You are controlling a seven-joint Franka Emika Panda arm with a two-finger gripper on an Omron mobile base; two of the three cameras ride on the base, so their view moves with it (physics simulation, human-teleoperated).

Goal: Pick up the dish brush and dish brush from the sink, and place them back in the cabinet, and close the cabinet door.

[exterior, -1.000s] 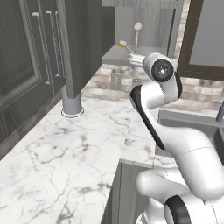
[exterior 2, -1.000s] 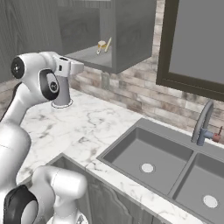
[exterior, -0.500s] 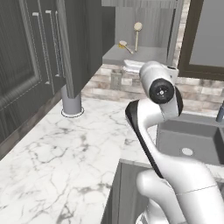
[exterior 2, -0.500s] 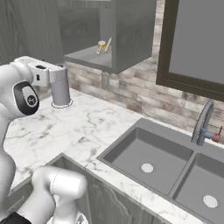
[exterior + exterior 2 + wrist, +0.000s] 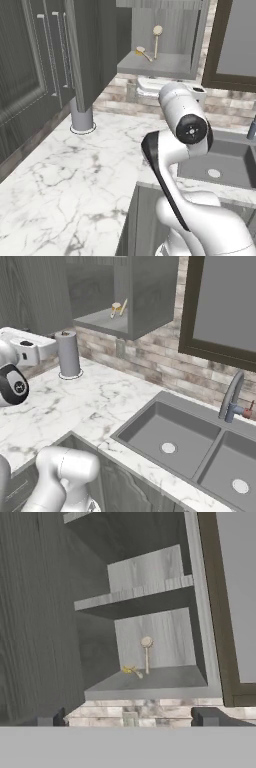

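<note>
Inside the open cabinet (image 5: 150, 684), one dish brush (image 5: 146, 653) is standing upright against the back wall while the other dish brush (image 5: 132, 671) is lying on the shelf beside it. The gripper (image 5: 127, 718) is facing them with jaws spread wide, holding nothing, and both basins of the sink (image 5: 165, 431) are lying bare.

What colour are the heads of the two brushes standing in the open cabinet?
Pale cream-tan on the upright dish brush, yellow on the lying one; the hand view shows them best, on the cabinet shelf.

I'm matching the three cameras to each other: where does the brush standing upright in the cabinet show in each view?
Left base view: upright brush top centre, on the shelf.
Right base view: upper left of centre, at the back of the shelf.
Hand view: centre, against the back wall.
Shared landmark: the other brush, lying beside it.
</note>
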